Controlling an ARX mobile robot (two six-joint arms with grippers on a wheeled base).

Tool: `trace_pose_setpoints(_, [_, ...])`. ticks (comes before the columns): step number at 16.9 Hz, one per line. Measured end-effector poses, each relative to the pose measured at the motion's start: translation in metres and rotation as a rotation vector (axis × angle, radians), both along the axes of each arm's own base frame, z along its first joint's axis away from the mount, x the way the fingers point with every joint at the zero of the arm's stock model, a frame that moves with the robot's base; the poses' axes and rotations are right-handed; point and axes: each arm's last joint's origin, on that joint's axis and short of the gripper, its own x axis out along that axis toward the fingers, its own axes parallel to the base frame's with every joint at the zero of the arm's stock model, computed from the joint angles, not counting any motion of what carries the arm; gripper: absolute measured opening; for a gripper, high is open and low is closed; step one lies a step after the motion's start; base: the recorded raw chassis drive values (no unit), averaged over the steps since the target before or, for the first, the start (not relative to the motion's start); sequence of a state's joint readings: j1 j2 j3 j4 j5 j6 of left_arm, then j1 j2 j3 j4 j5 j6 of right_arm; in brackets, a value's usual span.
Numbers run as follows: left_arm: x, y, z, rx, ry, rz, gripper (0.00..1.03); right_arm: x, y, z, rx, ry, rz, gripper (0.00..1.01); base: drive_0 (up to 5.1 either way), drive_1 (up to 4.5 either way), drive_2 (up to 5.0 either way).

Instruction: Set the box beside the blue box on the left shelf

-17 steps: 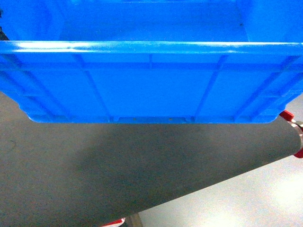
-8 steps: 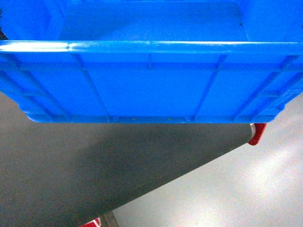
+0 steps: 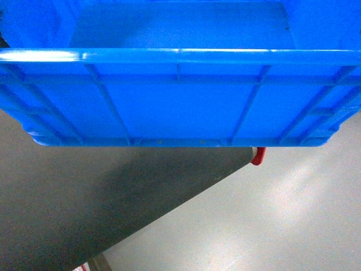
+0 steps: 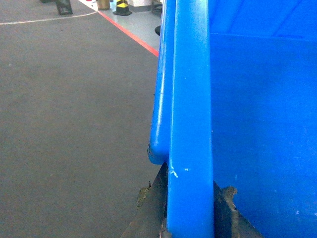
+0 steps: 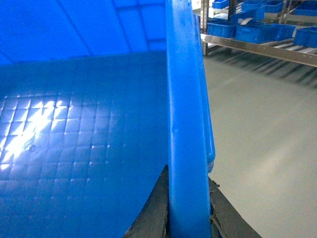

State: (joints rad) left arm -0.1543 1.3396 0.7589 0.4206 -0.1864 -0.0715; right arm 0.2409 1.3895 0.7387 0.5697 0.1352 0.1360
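- The blue box [image 3: 180,96] filled the top of the head view, open side up, held above the floor [image 3: 271,220].
- The left tool [image 4: 190,218] pinched the box's left rim, one finger on each side.
- The right tool [image 5: 185,218] pinched the right rim likewise.
- A shelf [image 5: 257,48] with other blue crates [image 5: 255,30] stood well apart, beyond the right wall.

Head downward; wrists close along box [image 3: 180,96] rims.

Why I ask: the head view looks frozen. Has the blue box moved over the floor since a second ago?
Yes. The box fills the frame unchanged, but the dark mat's edge and red corner piece slid left, so it's travelling rightward.
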Motion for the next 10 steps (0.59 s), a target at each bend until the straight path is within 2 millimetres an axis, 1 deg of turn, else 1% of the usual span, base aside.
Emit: trace_pose_setpoints(10, [0.0, 0.0, 0.0, 0.0, 0.0, 0.0, 0.08, 0.0, 0.0, 0.0, 0.0, 0.0, 0.0, 0.08, -1.6, -1.56, -1.6])
